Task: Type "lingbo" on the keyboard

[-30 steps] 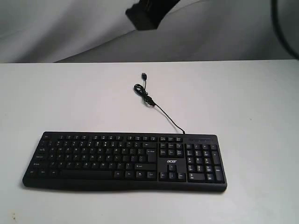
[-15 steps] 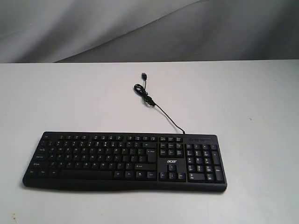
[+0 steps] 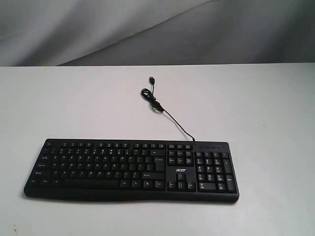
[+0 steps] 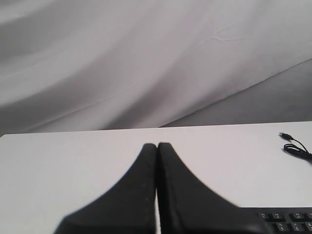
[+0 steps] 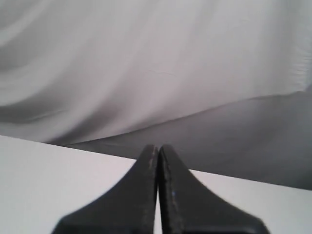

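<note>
The black keyboard point(image 3: 132, 169) lies flat near the front of the white table point(image 3: 256, 108), number pad to the right, with a white "acer" logo. Its thin black USB cable point(image 3: 165, 113) curls away toward the back. Neither arm appears in the exterior view. My left gripper point(image 4: 157, 146) is shut with nothing between its fingers; a corner of the keyboard point(image 4: 287, 220) and the cable's plug end point(image 4: 292, 145) show beside it. My right gripper point(image 5: 158, 147) is also shut and empty, above bare table, with the keyboard out of that view.
A grey draped cloth backdrop point(image 3: 147, 29) hangs behind the table's far edge. White tabletop surrounds the keyboard on all sides.
A dark arm part seen at the top of the exterior view a second ago, and a dark cable at the top right, have left the frame. The keyboard has not moved.
</note>
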